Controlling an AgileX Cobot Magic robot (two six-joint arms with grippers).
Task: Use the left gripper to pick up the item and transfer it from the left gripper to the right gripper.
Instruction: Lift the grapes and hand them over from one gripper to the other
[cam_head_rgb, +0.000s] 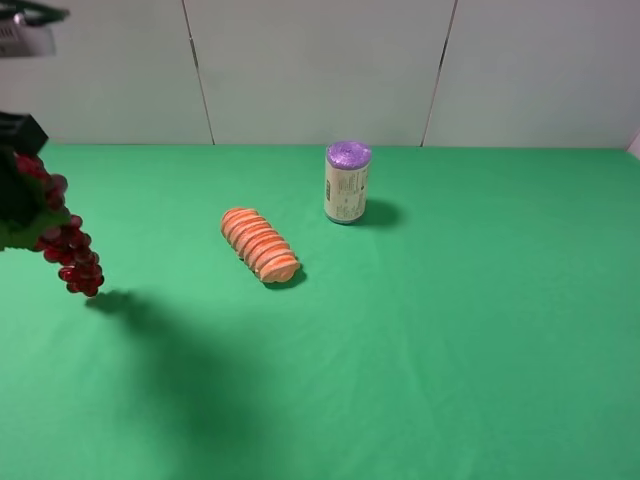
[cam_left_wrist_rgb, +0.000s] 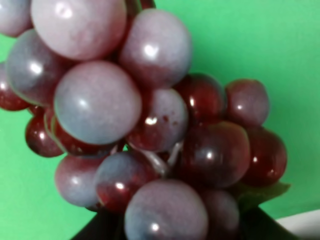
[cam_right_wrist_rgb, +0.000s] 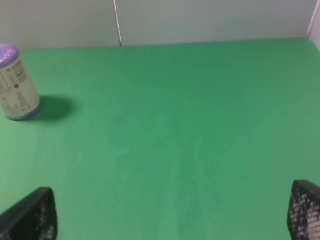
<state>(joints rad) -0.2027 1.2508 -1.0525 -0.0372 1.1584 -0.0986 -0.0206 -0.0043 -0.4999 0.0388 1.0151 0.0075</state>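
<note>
The item, a bunch of dark red and purple grapes (cam_head_rgb: 72, 255) with green leaves, hangs in the air at the far left, above the green cloth. My left gripper (cam_head_rgb: 18, 140) shows only as a black end at the frame edge and is shut on the bunch's top. In the left wrist view the grapes (cam_left_wrist_rgb: 150, 125) fill the picture, with a dark finger (cam_left_wrist_rgb: 97, 231) showing below them. My right gripper (cam_right_wrist_rgb: 167, 220) is open and empty, its two black fingertips (cam_right_wrist_rgb: 30, 217) wide apart over bare cloth. It is out of the exterior high view.
A ribbed orange roll (cam_head_rgb: 260, 244) lies near the middle of the green table (cam_head_rgb: 450, 330). A purple-topped can (cam_head_rgb: 347, 182) stands behind it and also shows in the right wrist view (cam_right_wrist_rgb: 17, 82). A white panelled wall (cam_head_rgb: 320, 70) runs along the back.
</note>
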